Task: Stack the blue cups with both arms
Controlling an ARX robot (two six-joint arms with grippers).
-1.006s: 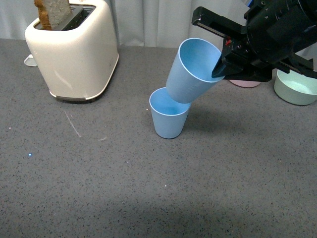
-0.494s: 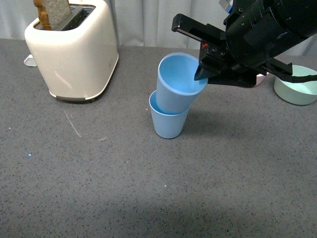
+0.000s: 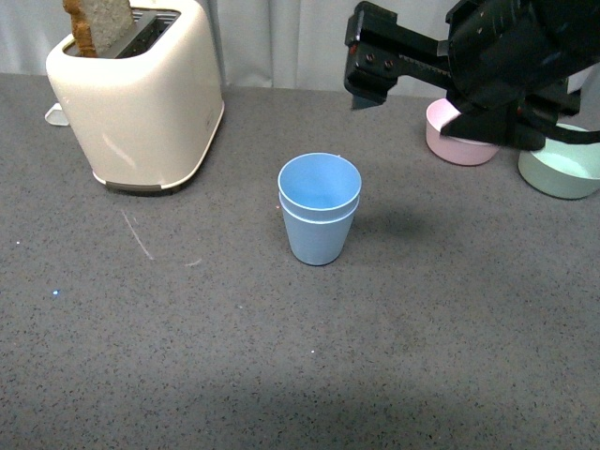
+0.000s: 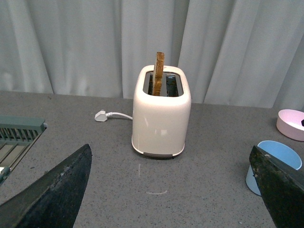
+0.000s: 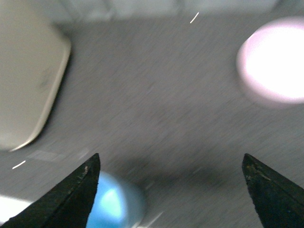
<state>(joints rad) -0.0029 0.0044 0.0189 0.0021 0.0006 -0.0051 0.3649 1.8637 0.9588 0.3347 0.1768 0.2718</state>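
Front view: two blue cups (image 3: 319, 208) nested one inside the other, upright, at centre of the grey surface (image 3: 281, 356); only the inner cup's rim band shows above the outer. Right gripper (image 3: 403, 89) hangs above and to the far right of the stack, well clear of it, jaws spread wide w/ nothing between them; right wrist view (motion-blurred) confirms the empty gap, w/ a blue cup rim (image 5: 111, 202) by one jaw tip and the pink bowl (image 5: 275, 66) opposite. Left gripper (image 4: 173, 190) seen only in left wrist view: jaws wide apart, empty, w/ the toaster (image 4: 161, 118) framed between them and the cup stack (image 4: 273, 166) next to one jaw. Far left: cream toaster (image 3: 141, 89) w/ a slice of toast (image 3: 98, 23) standing in one slot, its plug (image 4: 100, 115) lying on the surface beside it. Far right: pink bowl (image 3: 455, 136) and green bowl (image 3: 562, 169) side by side, partly hidden by the right arm (image 3: 516, 66).
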